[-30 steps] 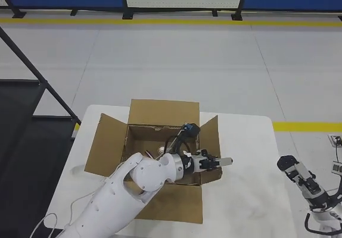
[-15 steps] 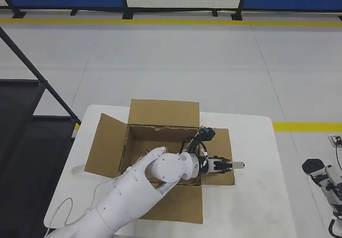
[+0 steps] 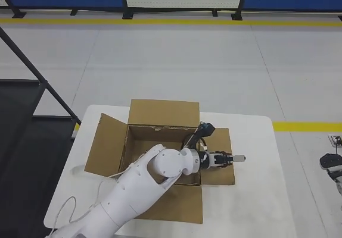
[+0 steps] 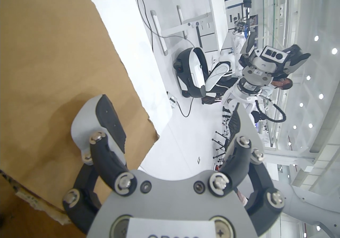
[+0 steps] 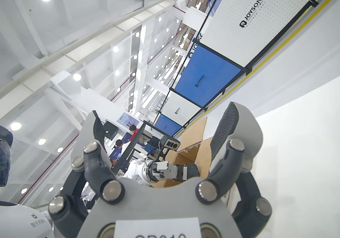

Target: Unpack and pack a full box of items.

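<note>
An open cardboard box (image 3: 159, 119) stands on the white table (image 3: 248, 196). Its right flap (image 3: 221, 143) lies folded outward, nearly flat. My left arm stretches across the box, and my left gripper (image 3: 235, 159) sits over that flap's outer edge. In the left wrist view the left gripper (image 4: 172, 122) is open, one finger (image 4: 106, 116) over the brown flap (image 4: 47, 50), the other past its edge. My right arm (image 3: 338, 169) hangs off the table's right side. My right gripper (image 5: 162, 127) is open and holds nothing, with the box (image 5: 195, 140) far beyond it.
The box's left flap (image 3: 105, 146) and front flap (image 3: 177, 205) are spread out on the table. Bare tabletop lies right of the box. A black frame (image 3: 16, 137) stands left of the table.
My left gripper has moved right along the right flap, which has gone from half raised to almost flat. The right arm has drawn back toward the right edge of the top view.
</note>
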Robot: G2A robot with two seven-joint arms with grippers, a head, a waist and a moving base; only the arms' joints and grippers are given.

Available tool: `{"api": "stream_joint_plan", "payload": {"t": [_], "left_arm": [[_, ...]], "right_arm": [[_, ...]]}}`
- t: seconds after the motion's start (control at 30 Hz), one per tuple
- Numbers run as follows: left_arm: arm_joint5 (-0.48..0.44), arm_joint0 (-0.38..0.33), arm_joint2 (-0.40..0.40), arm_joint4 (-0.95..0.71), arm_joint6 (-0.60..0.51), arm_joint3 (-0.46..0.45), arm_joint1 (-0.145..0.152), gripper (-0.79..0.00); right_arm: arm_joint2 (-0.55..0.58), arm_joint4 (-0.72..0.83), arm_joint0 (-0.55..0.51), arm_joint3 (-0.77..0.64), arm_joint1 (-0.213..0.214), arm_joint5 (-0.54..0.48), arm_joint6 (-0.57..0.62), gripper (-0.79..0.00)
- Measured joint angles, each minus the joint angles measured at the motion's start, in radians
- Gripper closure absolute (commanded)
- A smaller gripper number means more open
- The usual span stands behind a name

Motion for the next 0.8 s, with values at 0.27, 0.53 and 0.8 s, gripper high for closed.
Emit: {"api": "stream_joint_plan", "payload": {"t": [0.27,0.53,0.8], "left_arm": [[0.076,0.21,-0.252,0.166,0.026,-0.327,0.102,-0.785],[0.098,0.612,-0.627,0.274,0.013,-0.749,0.195,-0.785],[0.014,1.008,-0.982,0.225,0.07,-1.007,0.228,-0.785]], "right_arm": [[-0.075,-0.147,0.016,-0.202,-0.007,-0.018,-0.107,-0.785],[-0.239,-0.453,0.046,-0.426,-0.022,0.036,-0.24,-0.785],[-0.549,-0.906,0.166,-0.458,-0.037,0.236,-0.257,-0.785]]}}
